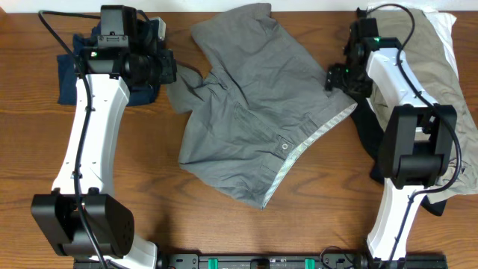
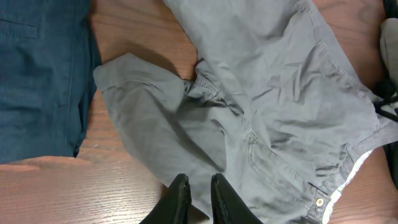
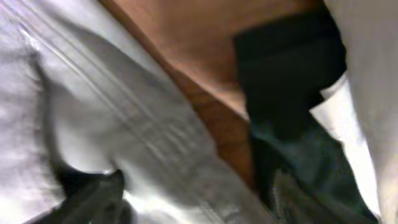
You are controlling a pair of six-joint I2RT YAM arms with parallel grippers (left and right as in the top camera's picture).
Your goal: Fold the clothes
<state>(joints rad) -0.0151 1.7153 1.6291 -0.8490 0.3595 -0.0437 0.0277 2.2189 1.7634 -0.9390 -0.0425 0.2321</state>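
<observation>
Spreading the grey shorts (image 1: 250, 104) flat mid-bench, I hang my left claw (image 2: 194, 194) nearly clenched, empty, over a rumpled leg — my right claw (image 1: 337, 77), grip unclear, meets the waistband edge — ready to fold.

right gripper (image 3: 186, 199) — blurred, grip unclear

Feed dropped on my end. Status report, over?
Left gripper nearly shut, empty, over grey shorts. Right gripper at waistband, grip unclear. Shorts unfolded. Nothing blocking.

Brown wood-grain table (image 1: 224, 232), black rail (image 1: 261, 261) with green clips at its near edge
</observation>
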